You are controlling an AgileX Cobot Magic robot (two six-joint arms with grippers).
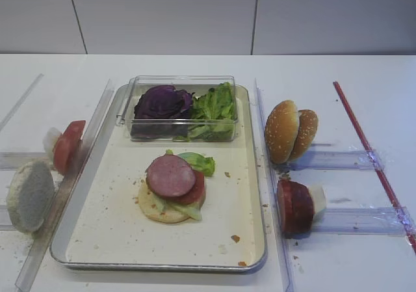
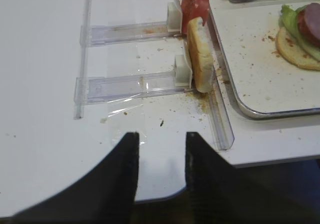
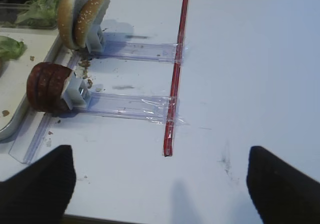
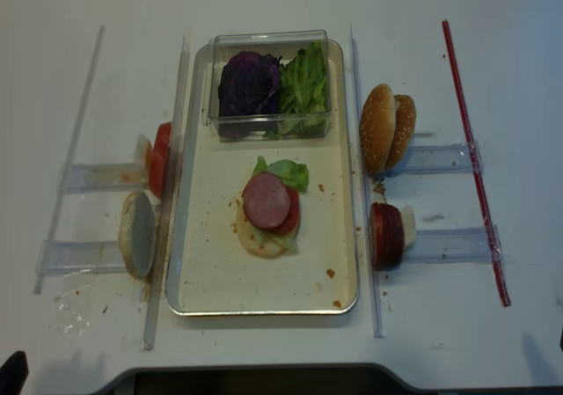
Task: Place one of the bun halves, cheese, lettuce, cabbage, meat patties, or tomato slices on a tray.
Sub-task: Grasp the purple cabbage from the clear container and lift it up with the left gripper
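**Half-built burger on the tray, both grippers held back at the near edge**

While both arms are raised at the near edge of the table (image 1: 195,67), neither touches any food. Seen from its wrist camera, the left gripper (image 2: 161,161) has its two dark fingers (image 2: 117,184) apart with only bare tabletop between them. The right gripper (image 3: 160,184) stands with its fingers (image 3: 40,184) spread wide over bare table.

Just beyond the left gripper, a pale bun half (image 2: 199,59) stands on edge in a clear holder (image 2: 130,84) against the tray's left rim, with tomato slices (image 1: 68,146) upright in the next holder behind it. On the right side, dark meat patties (image 1: 296,206) stand on edge just beside the tray's right rim, and two sesame bun halves (image 1: 289,131) stand farther back. A red strip (image 1: 370,155) runs along the table to their right.

On the tray (image 1: 117,233), near its middle, a flat bun base (image 1: 159,211) carries lettuce (image 1: 198,162), a red slice (image 1: 195,191) and a pinkish patty (image 1: 170,175) on top. At the tray's far edge a clear box (image 1: 182,110) holds purple cabbage (image 1: 162,102) on the left and more green leaves (image 1: 216,106) on the right.
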